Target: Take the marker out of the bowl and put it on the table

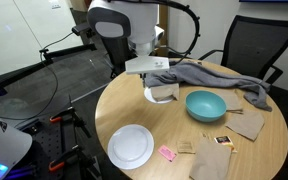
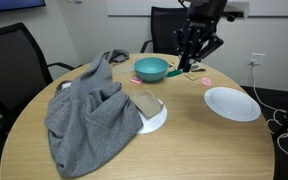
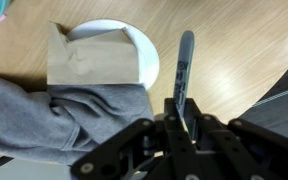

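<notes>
wrist view, end effector (image 3: 184, 122) grips marker (image 3: 184, 68), paper (image 3: 92, 58) on plate (image 3: 147, 55)

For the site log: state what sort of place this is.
Probably an office meeting room. A round table with a light wood top has black mesh-backed office chairs drawn up around it, and the floor looks like grey carpet.

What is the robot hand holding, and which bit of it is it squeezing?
The end effector holds the marker by one end; the rest of it sticks out free, over the table.
</notes>
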